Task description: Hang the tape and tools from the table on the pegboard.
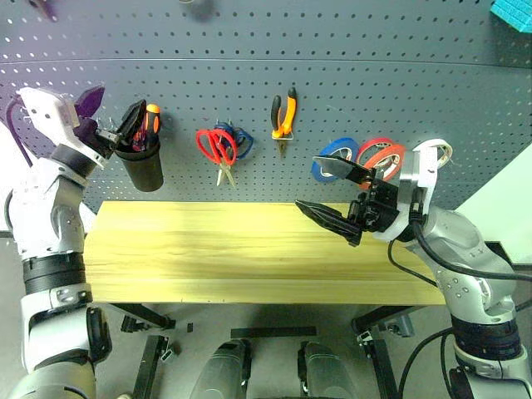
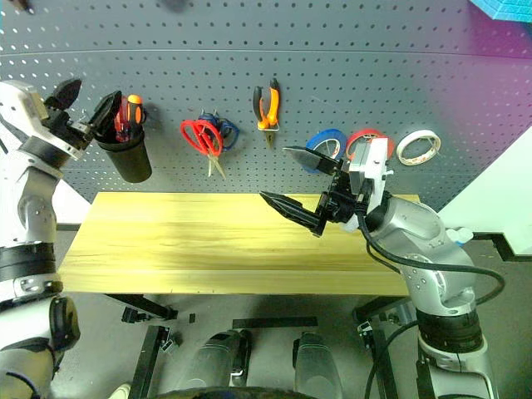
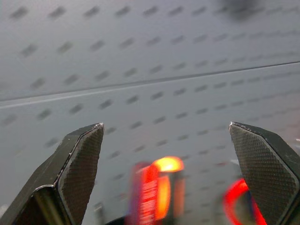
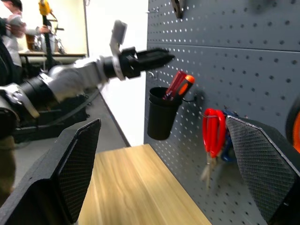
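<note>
On the pegboard (image 1: 349,75) hang the red-handled scissors (image 1: 214,145), the orange-and-black pliers (image 1: 283,113) and the red tape (image 1: 376,142), whose lower part is behind my right arm. The red-handled screwdriver (image 4: 175,85) stands in a black cup (image 1: 143,166) hooked on the board. My left gripper (image 1: 112,116) is open just above and left of the cup, with nothing between its fingers (image 3: 84,159). My right gripper (image 1: 320,193) is open over the right half of the table (image 1: 208,249), pointing left and holding nothing.
An orange-handled screwdriver (image 1: 153,116) shares the cup. Blue scissors (image 1: 242,138) hang behind the red ones. A blue roll (image 1: 332,151) hangs left of the tape and a white roll (image 2: 418,147) right of it. A person (image 4: 11,21) stands far off.
</note>
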Robot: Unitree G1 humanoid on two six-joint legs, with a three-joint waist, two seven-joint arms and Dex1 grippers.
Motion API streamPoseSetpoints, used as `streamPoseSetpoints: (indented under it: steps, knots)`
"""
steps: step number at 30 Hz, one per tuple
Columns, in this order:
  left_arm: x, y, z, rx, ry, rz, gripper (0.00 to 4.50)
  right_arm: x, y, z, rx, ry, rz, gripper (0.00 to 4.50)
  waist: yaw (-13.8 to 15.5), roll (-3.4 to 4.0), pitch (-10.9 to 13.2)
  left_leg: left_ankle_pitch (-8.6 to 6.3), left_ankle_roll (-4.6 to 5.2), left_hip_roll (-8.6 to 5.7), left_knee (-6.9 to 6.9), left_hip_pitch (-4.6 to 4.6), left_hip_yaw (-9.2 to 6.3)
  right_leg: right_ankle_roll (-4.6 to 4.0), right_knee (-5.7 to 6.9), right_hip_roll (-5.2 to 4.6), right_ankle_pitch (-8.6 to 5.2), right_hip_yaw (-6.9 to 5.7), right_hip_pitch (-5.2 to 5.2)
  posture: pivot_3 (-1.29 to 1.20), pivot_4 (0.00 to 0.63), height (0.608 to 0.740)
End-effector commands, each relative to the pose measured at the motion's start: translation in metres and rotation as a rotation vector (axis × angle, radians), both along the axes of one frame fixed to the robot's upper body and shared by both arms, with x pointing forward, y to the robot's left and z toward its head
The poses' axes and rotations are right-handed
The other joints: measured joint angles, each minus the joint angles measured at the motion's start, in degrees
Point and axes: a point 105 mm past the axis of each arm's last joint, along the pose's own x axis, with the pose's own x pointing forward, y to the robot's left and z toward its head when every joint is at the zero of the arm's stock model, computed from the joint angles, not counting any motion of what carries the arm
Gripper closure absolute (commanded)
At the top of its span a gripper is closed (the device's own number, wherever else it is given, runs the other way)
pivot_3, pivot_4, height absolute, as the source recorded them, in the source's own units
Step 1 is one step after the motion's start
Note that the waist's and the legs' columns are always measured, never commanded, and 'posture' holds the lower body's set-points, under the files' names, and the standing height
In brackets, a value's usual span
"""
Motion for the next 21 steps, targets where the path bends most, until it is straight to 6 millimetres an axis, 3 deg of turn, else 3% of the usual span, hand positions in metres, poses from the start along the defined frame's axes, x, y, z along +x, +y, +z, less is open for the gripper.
streamPoseSetpoints:
  steps: [1, 5, 9, 15, 21]
  knots:
    - [-0.028, -0.022, 0.009, 0.110, -0.025, -0.137, 0.04, 0.000, -0.011, 0.003, -0.028, -0.061, -0.063, 0.00, -0.1, 0.03, 0.0, 0.00, 0.00, 0.00, -0.01, 0.00, 0.01, 0.00, 0.00, 0.00, 0.00, 0.01, -0.01, -0.03, 0.103, 0.733]
    - [-0.049, -0.035, -0.026, 0.263, 0.097, -0.234, 0.04, -0.004, -0.022, -0.009, -0.071, -0.045, -0.108, 0.00, -0.1, 0.08, 0.0, 0.00, 0.00, 0.03, -0.10, 0.06, 0.06, -0.02, -0.02, -0.01, -0.01, 0.09, 0.01, -0.03, 0.106, 0.733]
    - [-0.055, -0.031, -0.070, 0.419, 0.229, -0.221, 0.04, -0.007, -0.030, -0.026, -0.099, -0.025, -0.158, 0.00, 0.1, 0.09, 0.0, 0.00, -0.01, 0.09, -0.09, 0.15, 0.07, -0.07, -0.01, -0.01, 0.00, 0.16, 0.02, -0.03, 0.109, 0.733]
    - [-0.055, -0.011, -0.116, 0.401, 0.302, -0.156, 0.04, -0.009, -0.057, -0.072, -0.180, 0.078, -0.241, 0.00, 0.3, 0.11, -0.1, -0.10, -0.17, 0.17, -0.09, 0.35, 0.08, -0.28, -0.25, -0.02, -0.01, 0.14, 0.17, -0.03, 0.113, 0.733]
    - [-0.062, -0.006, -0.160, 0.385, 0.357, -0.126, 0.04, -0.013, -0.086, -0.116, -0.225, 0.178, -0.330, 0.00, 0.2, 0.16, -0.1, -0.11, -0.17, 0.19, -0.12, 0.40, 0.12, -0.18, -0.24, -0.02, 0.05, 0.15, 0.20, -0.03, 0.111, 0.733]
